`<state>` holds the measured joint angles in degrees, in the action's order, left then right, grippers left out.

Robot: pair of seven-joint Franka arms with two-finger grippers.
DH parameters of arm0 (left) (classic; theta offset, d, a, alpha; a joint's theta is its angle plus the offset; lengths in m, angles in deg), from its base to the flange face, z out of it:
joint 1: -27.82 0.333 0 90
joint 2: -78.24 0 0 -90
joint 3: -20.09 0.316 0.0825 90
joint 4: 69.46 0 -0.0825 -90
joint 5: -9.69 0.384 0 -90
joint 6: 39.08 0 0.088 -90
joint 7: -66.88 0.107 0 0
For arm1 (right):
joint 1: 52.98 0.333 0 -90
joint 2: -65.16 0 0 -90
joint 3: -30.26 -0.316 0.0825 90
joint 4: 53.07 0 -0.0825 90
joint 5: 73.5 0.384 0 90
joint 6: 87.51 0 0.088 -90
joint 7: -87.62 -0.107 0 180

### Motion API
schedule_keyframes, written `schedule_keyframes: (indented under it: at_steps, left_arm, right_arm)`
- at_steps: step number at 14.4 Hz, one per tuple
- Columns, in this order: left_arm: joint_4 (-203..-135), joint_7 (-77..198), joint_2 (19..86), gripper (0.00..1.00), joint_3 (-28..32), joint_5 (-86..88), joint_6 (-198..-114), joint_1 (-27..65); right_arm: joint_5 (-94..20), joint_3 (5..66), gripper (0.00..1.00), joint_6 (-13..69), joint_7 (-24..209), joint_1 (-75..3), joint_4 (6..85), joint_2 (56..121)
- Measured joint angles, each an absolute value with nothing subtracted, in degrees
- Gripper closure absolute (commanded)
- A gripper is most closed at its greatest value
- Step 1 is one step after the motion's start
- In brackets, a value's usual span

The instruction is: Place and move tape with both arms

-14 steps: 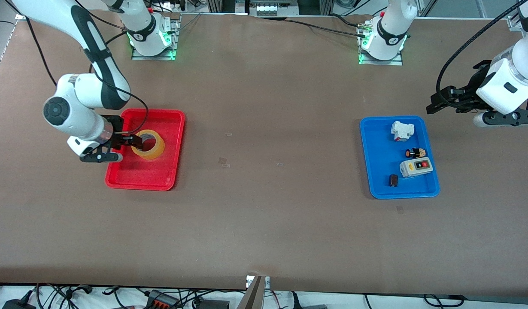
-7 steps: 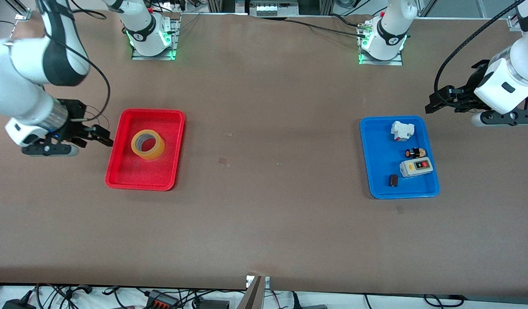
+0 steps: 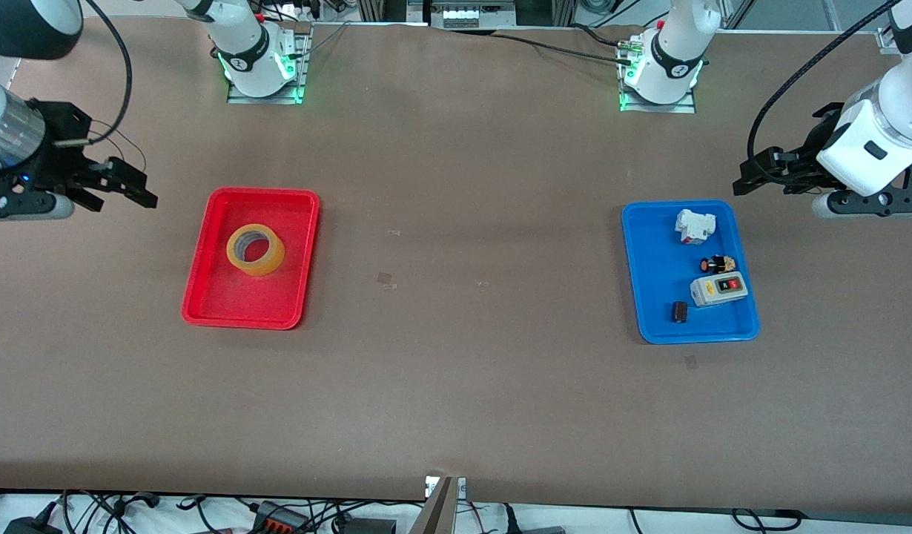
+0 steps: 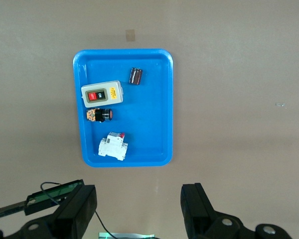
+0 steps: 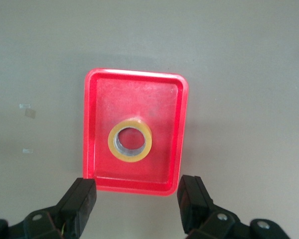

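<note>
The tape (image 3: 256, 250) is a yellow ring with a grey core, lying flat in the red tray (image 3: 204, 311). Nothing touches it. My right gripper (image 3: 136, 190) hangs open and empty above the bare table, off the tray's side toward the right arm's end. In the right wrist view, the tape (image 5: 130, 141) sits in the red tray (image 5: 134, 186) past that gripper (image 5: 137, 193). My left gripper (image 3: 752, 174) is open and empty above the table near the blue tray (image 3: 634, 282). The left wrist view shows this gripper (image 4: 138, 196) just off the blue tray (image 4: 167, 99).
The blue tray holds a white breaker (image 3: 695, 225), a black and orange push button (image 3: 718, 263), a grey switch box (image 3: 718, 290) and a small black cylinder (image 3: 679, 311). Brown table stretches between the two trays. Both arm bases stand along the table's edge farthest from the front camera.
My right gripper has drawn away from the tape, out of the red tray and up toward the right arm's end of the table. The tape stayed in place. The left arm barely moved.
</note>
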<state>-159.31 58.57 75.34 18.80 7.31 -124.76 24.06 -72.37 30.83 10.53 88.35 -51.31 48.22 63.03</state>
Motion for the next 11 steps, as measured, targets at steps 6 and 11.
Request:
schedule_keyframes:
  at_steps: [6, 11]
  left_arm:
    - [-159.4, 58.6, 75.3, 0.00, 18.7, 7.3, -124.8, 23.9]
    - [-159.5, 58.6, 75.3, 0.00, 18.6, 7.3, -124.8, 23.5]
  right_arm:
    - [-76.1, 31.3, 0.00, 6.8, 84.7, -51.7, 48.8, 58.9]
    - [-76.4, 31.4, 0.00, 5.8, 84.6, -53.0, 51.4, 56.2]
